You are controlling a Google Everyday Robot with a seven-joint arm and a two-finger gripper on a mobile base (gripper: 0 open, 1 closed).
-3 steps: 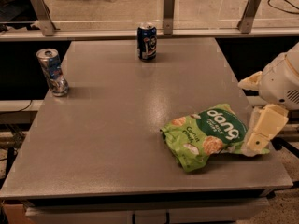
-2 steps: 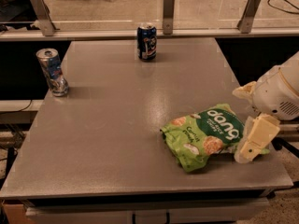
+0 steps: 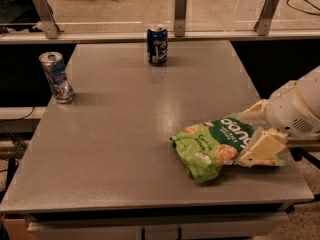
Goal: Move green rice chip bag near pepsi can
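Gripper (image 3: 248, 135): sat low at the table's (image 3: 125, 134) right edge, at the right end of the bag.
Fingers (image 3: 260, 148): were spread apart, one cream finger behind the bag's end and the other over its near corner.
Green rice chip bag (image 3: 215, 145): lay crumpled on the near right part of the table.
Pepsi can (image 3: 157, 45): stood upright near the far edge, well apart from the bag.
Dented silver-and-blue can (image 3: 56, 77): stood at the far left edge.

We see a crinkled green snack bag (image 3: 215, 144) with white lettering, the cream gripper (image 3: 249, 134) at its right end. The dark blue can (image 3: 157, 45) carries a round white logo.
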